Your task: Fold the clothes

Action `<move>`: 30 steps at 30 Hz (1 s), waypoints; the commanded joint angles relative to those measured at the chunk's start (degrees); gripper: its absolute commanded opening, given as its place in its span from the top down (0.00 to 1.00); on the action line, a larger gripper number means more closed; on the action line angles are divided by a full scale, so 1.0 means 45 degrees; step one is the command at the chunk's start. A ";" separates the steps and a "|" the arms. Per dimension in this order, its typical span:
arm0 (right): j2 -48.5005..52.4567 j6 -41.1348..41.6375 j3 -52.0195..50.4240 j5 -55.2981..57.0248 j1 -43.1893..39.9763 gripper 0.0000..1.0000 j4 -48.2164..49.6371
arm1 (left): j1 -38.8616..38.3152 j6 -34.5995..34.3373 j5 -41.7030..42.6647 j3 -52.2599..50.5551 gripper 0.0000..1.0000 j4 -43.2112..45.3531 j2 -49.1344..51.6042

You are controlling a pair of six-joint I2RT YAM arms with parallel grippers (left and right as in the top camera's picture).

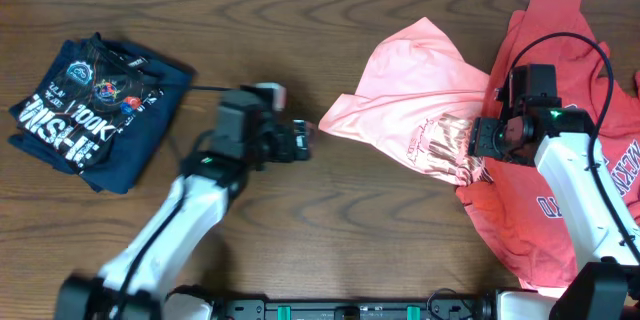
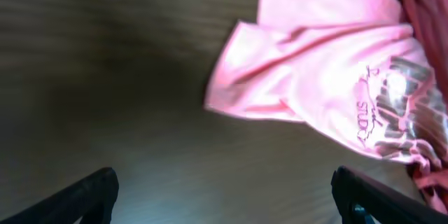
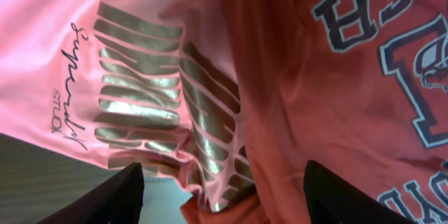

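pink jersey, thin and limp: the pink shirt lies crumpled in the upper right-centre of the overhead frame, its right edge meeting the red shirt that fills the far right. which of the 2 lies on top at that seam i cannot tell. a navy shirt, already folded, sits at the upper left on the wooden table.

the left gripper points at the pink shirt's left corner, just beside it and not touching, fingers wide apart and empty. the right gripper hangs over the seam by the metallic print, fingers also spread, clamping nothing.

judging by the folds, this cloth is light and soft and will sag from any single pinch, so it likely needs 2 holds, well apart, on a hem or sleeve edge. the free left corner looks the easiest grab; the printed patch is probably stiffer and creases less cleanly. pulling near the seam risks dragging the red shirt along.
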 commanded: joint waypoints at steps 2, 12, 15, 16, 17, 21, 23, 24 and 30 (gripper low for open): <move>-0.0015 0.0306 -0.0063 0.0209 -0.0136 0.27 -0.0170 | -0.0903 -0.1078 0.0277 0.0155 0.02 0.1904 0.2069; -0.0015 0.0301 -0.0063 0.0209 -0.0136 0.26 -0.0597 | -0.1428 -0.3138 0.0272 0.0155 0.02 0.5916 0.5401; -0.0015 0.0306 -0.0063 0.0165 -0.0136 0.27 -0.0646 | -0.1428 -0.3332 0.0219 0.0155 0.03 0.7198 0.5877; -0.0015 0.0306 -0.0063 0.0160 -0.0136 0.26 -0.0675 | -0.1428 -0.3619 0.0044 0.0155 0.05 0.7563 0.6028; -0.0015 0.0306 -0.0063 0.0165 -0.0136 0.26 -0.0714 | -0.1428 -0.3944 -0.0146 0.0155 0.06 0.7854 0.6154; -0.0015 0.0306 -0.0058 0.0165 -0.0136 0.27 -0.0874 | -0.1423 -0.4556 -0.0500 0.0155 0.26 0.8563 0.6615; -0.0015 0.0306 -0.0058 0.0165 -0.0136 0.27 -0.0884 | -0.1428 -0.4673 -0.0495 0.0155 0.47 0.8820 0.6703; -0.0015 0.0301 -0.0063 0.0165 -0.0136 0.27 -0.0879 | -0.1428 -0.4809 -0.0495 0.0155 0.56 0.8922 0.6703; -0.0015 0.0306 -0.0063 0.0165 -0.0136 0.27 -0.0874 | -0.1807 -0.5450 -0.0350 0.0155 0.94 0.9224 0.6698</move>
